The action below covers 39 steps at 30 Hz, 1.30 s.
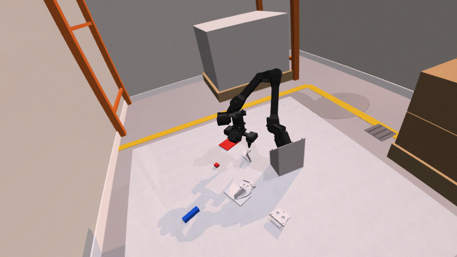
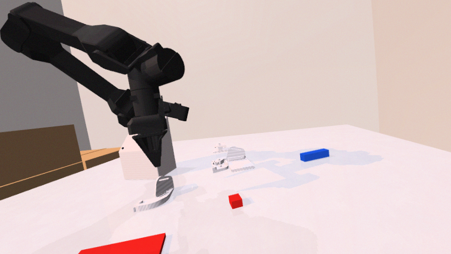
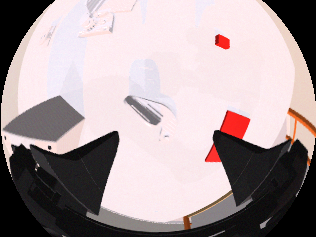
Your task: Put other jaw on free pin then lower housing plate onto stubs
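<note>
Top view, one open gripper [image 1: 240, 140] [image 2: 158, 165] [image 3: 167, 135], one two-holed plate [image 1: 280, 216] [image 2: 219, 146] [image 3: 45, 33]

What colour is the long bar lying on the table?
The bar is plain blue, clearest in the exterior view.

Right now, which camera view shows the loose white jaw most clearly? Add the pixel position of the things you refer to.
The exterior view: the loose white jaw [image 1: 246, 155] [image 2: 159, 197] [image 3: 145, 110] shows its upright slotted plate and curved arm from the side. The top view shows it small; the wrist view shows it from above, foreshortened.
</note>
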Each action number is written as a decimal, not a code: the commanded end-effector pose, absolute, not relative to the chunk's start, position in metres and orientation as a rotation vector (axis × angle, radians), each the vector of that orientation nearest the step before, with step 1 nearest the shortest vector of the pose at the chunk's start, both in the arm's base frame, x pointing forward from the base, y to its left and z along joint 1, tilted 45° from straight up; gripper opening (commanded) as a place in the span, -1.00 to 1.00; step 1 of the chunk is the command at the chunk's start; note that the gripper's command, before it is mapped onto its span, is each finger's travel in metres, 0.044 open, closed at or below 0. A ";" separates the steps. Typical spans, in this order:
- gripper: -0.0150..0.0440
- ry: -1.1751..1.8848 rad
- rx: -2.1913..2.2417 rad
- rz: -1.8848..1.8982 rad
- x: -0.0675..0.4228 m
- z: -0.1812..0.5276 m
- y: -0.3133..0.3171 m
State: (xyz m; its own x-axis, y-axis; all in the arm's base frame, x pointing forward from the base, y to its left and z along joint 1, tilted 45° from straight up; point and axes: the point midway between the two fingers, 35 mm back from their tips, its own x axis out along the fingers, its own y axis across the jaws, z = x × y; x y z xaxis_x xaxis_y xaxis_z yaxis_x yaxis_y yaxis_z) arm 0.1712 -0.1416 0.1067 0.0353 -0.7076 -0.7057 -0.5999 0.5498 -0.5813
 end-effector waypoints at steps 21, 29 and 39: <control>1.00 1.730 -1.520 0.345 0.164 0.102 -0.136; 1.00 1.738 -1.646 0.512 0.162 0.100 -0.134; 1.00 1.736 -1.746 0.652 0.160 0.099 -0.133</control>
